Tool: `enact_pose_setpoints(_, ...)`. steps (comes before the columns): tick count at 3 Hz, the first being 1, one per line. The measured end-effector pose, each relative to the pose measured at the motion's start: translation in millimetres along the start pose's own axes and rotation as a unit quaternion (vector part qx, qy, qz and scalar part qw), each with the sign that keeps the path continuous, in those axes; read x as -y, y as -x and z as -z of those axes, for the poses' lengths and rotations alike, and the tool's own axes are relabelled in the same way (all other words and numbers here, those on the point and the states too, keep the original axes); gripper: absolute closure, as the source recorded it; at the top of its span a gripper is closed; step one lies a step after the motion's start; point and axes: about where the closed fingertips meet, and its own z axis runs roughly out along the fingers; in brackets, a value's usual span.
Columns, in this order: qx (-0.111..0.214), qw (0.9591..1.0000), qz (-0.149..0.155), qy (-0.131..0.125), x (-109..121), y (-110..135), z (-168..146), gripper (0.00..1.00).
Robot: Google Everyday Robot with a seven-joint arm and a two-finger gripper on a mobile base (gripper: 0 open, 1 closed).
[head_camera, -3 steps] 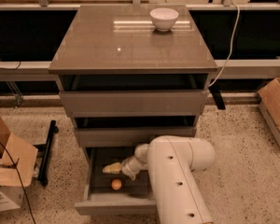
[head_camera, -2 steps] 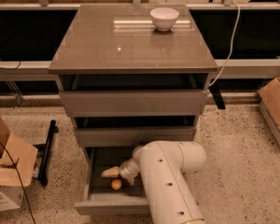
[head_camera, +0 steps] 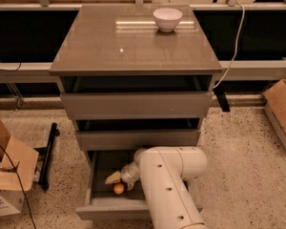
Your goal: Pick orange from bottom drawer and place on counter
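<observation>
The bottom drawer (head_camera: 97, 206) is pulled open at the foot of the cabinet. The small orange (head_camera: 118, 188) lies on its floor near the front left. My white arm reaches down into the drawer from the right. My gripper (head_camera: 117, 182) sits right over the orange, with a separate yellow object just to the upper left of the fruit and a finger against its right side. The orange rests on the drawer floor. The counter (head_camera: 133, 42) is the glossy grey-brown top above.
A white bowl (head_camera: 167, 19) stands at the back of the counter. The two upper drawers are slightly open. Cardboard boxes sit on the floor at the left (head_camera: 5, 175) and right (head_camera: 281, 116). A black bar (head_camera: 48, 152) lies left of the cabinet.
My arm has shifted left and deeper into the drawer. The gripper has come down to the orange, which has not moved.
</observation>
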Motion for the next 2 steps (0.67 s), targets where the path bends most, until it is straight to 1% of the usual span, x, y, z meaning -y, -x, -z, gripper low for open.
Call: enact_pose_setpoints(2,-0.04,0.9992,-0.006,0.002,-0.3,-2.3,-28.7,0.71)
